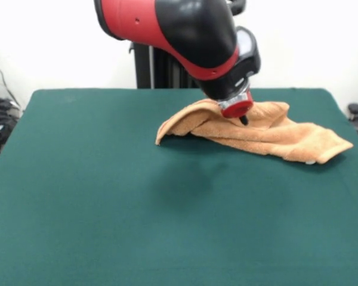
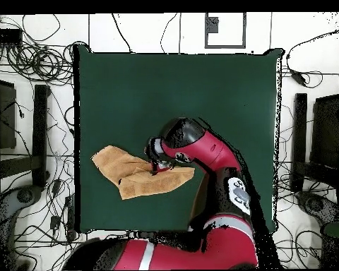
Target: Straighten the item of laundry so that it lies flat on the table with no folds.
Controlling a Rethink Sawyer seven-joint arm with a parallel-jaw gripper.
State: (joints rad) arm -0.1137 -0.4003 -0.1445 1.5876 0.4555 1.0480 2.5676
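Currently, the towel (image 1: 268, 136) is seen crumpled and folded on the green table (image 1: 107, 196), toward its far right part in the front view. Whether the gripper (image 1: 243, 120) is clamped on the raised fold cannot be told.

No text, label, brand, number or sign can be read anywhere.

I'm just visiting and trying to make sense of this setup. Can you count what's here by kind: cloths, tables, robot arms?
Towels: 1, the orange-tan towel, lying rumpled and folded
Tables: 1, the green table
Robot arms: 1, the red and black arm, its claw above the towel
Total: 3
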